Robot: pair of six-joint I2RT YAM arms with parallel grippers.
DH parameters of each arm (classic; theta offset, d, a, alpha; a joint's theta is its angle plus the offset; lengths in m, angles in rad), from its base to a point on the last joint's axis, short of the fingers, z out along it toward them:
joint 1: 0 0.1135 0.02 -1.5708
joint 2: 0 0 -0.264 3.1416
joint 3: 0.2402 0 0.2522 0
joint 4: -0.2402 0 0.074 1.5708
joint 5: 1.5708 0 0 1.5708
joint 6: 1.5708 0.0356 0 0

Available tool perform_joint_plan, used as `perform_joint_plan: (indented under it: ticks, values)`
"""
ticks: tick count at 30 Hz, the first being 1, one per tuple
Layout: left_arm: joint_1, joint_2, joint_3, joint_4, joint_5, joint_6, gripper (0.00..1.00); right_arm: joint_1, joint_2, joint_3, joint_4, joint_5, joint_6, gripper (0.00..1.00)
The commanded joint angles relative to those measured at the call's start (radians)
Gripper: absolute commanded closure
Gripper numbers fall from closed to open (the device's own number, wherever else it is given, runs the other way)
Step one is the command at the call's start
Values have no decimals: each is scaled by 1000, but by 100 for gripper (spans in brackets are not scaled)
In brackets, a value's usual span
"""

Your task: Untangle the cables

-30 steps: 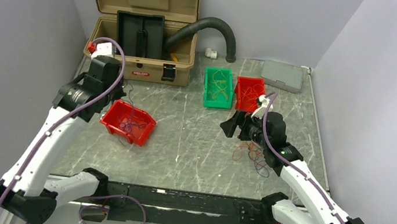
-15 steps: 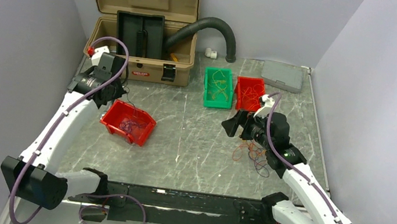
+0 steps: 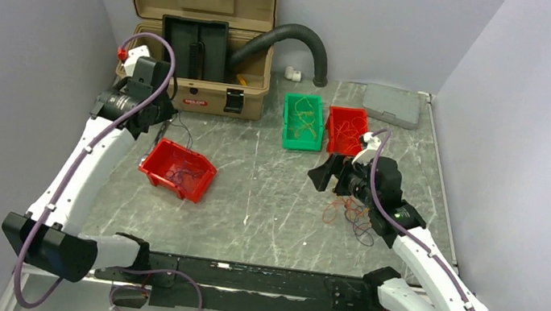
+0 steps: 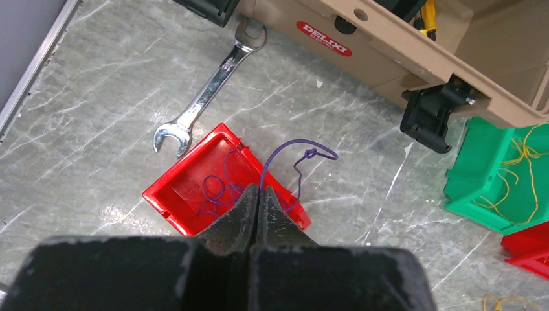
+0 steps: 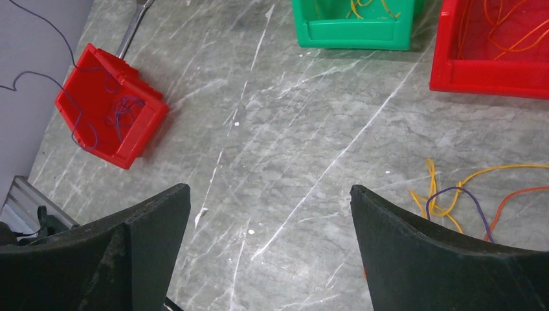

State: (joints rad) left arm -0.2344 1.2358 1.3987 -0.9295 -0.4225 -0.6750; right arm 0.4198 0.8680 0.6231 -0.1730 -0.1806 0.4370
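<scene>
Cables (image 3: 347, 211) lie beside the spread right gripper (image 5: 268, 192); left gripper (image 4: 257, 194) pinches one purple strand (image 4: 283, 146)

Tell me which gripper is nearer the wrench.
Left. The left gripper, shut on a purple cable, hangs over the red bin beside the wrench; the open right gripper is far across the table.
</scene>
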Motion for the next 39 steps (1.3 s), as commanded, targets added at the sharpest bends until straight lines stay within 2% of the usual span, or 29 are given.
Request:
perform_joint_plan:
  ticks: [1, 10, 26, 29, 34, 39]
  values:
    - [22, 17, 49, 8, -32, -9, 100, 3, -20, -6, 15, 10, -11, 5]
    - [49, 22, -5, 32, -46, -14, 100, 4, -32, -8, 6, 21, -11, 6]
    - [49, -56, -408, 77, -46, -248, 100, 3, -30, 0, 8, 8, -12, 6]
    - [55, -29, -448, 81, -81, -278, 100, 4, -40, -7, 11, 7, -12, 6]
    - [72, 73, -465, 156, -15, -261, 100, 4, -56, -7, 7, 11, -10, 6]
    - [72, 91, -489, 209, -24, -255, 91, 3, -64, 8, -51, 41, -24, 6]
